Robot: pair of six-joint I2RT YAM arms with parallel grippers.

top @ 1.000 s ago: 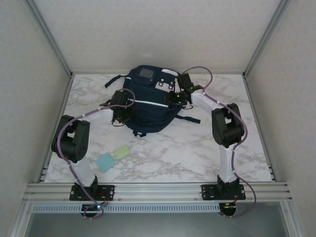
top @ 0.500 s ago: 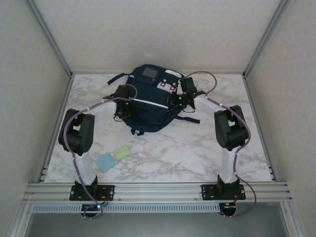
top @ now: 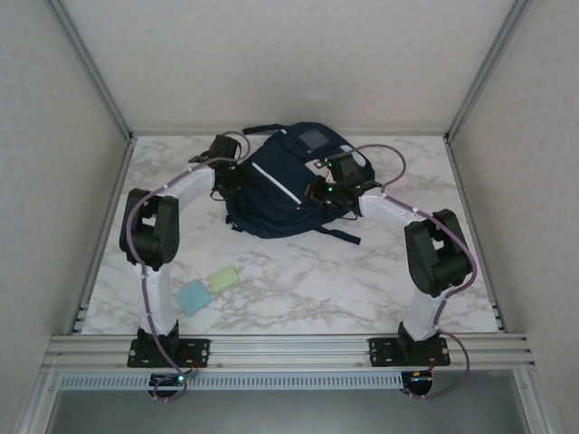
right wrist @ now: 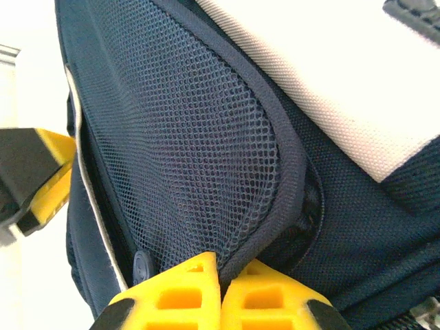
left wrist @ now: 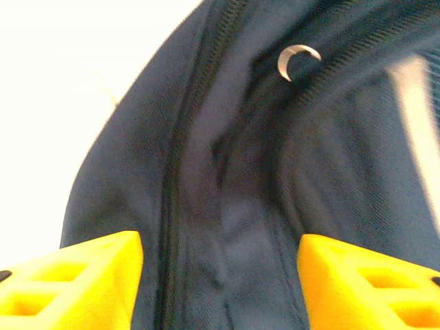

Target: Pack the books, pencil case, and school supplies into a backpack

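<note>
Your left gripper (left wrist: pixel 220 289): the two yellow fingers (left wrist: pixel 69 275) stand wide apart at the lower corners of the left wrist view. Navy fabric of the backpack (left wrist: pixel 227 172) bulges between them. A dark zip (left wrist: pixel 180 158) runs up that fabric beside the left finger, and a small metal ring (left wrist: pixel 297 58) sits farther up to the right. You cannot tell whether either pad touches the cloth.

Your right gripper (right wrist: pixel 220 285): its yellow fingers (right wrist: pixel 179 295) are pressed together, and the bound edge of the mesh pocket (right wrist: pixel 199 137) runs down into the seam between them. It has the backpack (right wrist: pixel 357 227) pinched at that edge.

From above, the left gripper (top: pixel 224 176) lies against the left side of the backpack (top: pixel 271 203) and the right gripper (top: pixel 323 193) against its right side. The bag lies flat at the far centre of the marble table (top: pixel 362 271). Its white stripe (top: pixel 276 181) runs diagonally and its grey patch (top: pixel 312 138) faces the far edge.

The pale blue pad (top: pixel 193 297) and the pale green pad (top: pixel 223 278) lie just beside each other at the near left. They are well apart from the bag and close to the left arm's base.
</note>
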